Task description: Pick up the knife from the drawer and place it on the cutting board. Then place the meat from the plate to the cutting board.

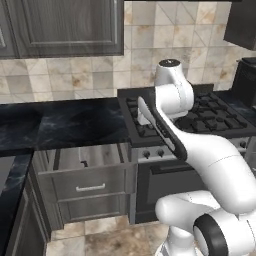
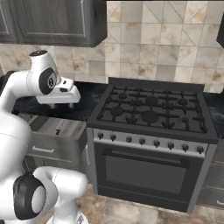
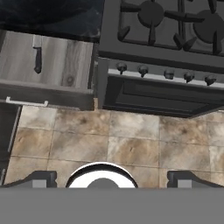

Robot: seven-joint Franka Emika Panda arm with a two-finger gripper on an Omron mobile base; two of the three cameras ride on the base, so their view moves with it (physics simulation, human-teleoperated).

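The drawer (image 1: 87, 172) stands pulled open under the black counter, left of the stove, showing its pale wood inside (image 3: 65, 61) and its silver bar handle (image 3: 26, 103). The knife (image 3: 37, 54) lies in it, black handle nearer the drawer front and pale blade toward the back. It is also a small dark shape in the base views (image 1: 84, 163) (image 2: 57, 131). My gripper (image 2: 61, 106) hangs open and empty, high above the floor in front of the drawer and the stove's left corner, its fingertips (image 3: 41, 178) spread wide. The cutting board, plate and meat are out of view.
A black gas stove (image 2: 151, 109) with an oven door (image 3: 162, 94) below stands right of the drawer. The black counter (image 1: 60, 122) runs left and wraps around the corner. Dark wall cabinets (image 1: 65, 25) hang above. A dark appliance (image 1: 245, 80) stands at the far right. Tiled floor (image 3: 122, 144) lies below.
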